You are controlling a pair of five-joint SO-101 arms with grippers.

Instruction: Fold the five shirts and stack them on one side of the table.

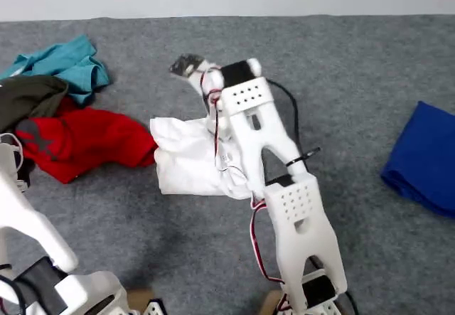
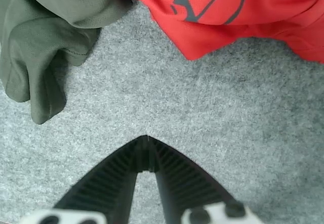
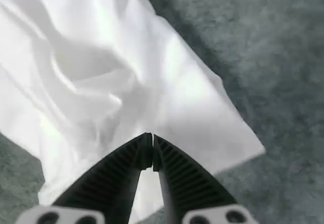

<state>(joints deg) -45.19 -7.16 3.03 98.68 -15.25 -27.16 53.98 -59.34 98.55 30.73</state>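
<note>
The white shirt (image 1: 185,164) lies crumpled in the middle of the worktop (image 1: 355,73). The right hand (image 3: 148,136) is pinched shut just over it. The left hand (image 2: 147,139) is shut too, holding nothing, near the red shirt (image 2: 228,11). Folding the white shirt looks like the step now. Next, the right hand should open and grab an edge.

Soft, even light, faint shadow on the grey table (image 1: 170,247), white shirt (image 3: 101,57) washed bright in places
</note>
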